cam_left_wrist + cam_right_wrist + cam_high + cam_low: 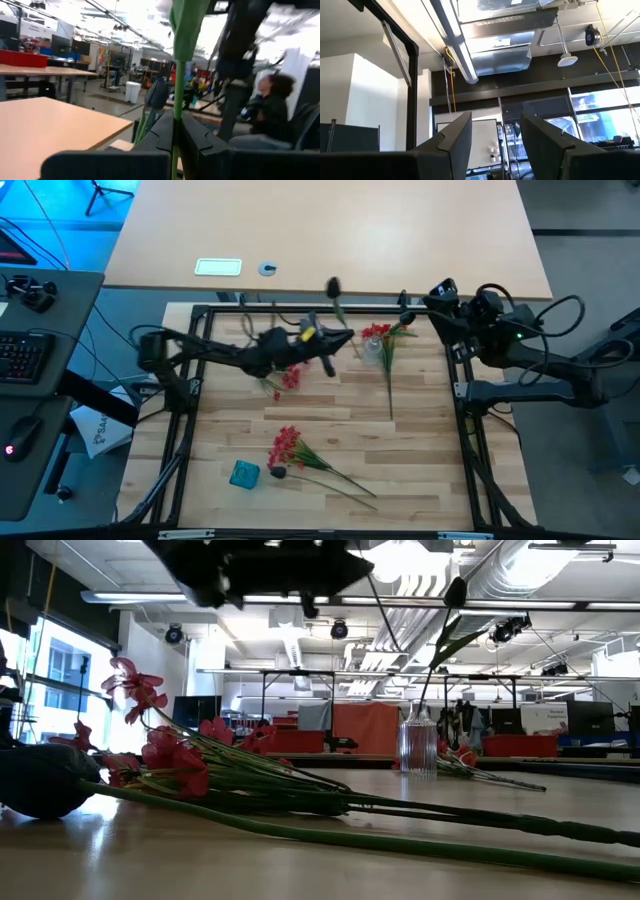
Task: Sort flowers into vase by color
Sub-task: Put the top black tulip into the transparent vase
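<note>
My left gripper [347, 338] hangs above the table's middle, just left of the clear glass vase [372, 351], shut on a dark-budded flower [333, 286]. A green stem [436, 668] topped by a dark bud [456, 590] stands in the vase [418, 745] and leans right. A red sprig [376, 332] lies beside the vase. Another red sprig [290, 376] lies under my left arm. A red bunch [286, 445] and a dark bud [278, 472] lie near the front. My right gripper [440, 288] is open and holds nothing, raised at the far right corner. My left gripper pinches the flower's thin green stem [175, 116] between its two fingers [197, 142]. The fingers come roughly level from the table's left and lie across the stem. The flower is lifted clear of the table, its leaf [187, 25] and bud end above the fingers.
A blue object [245, 473] lies at the near left. A black frame [462, 395] runs around the work surface. Beyond the far rail stands a second tabletop [330, 230]. A person [272, 112] sits beyond the table.
</note>
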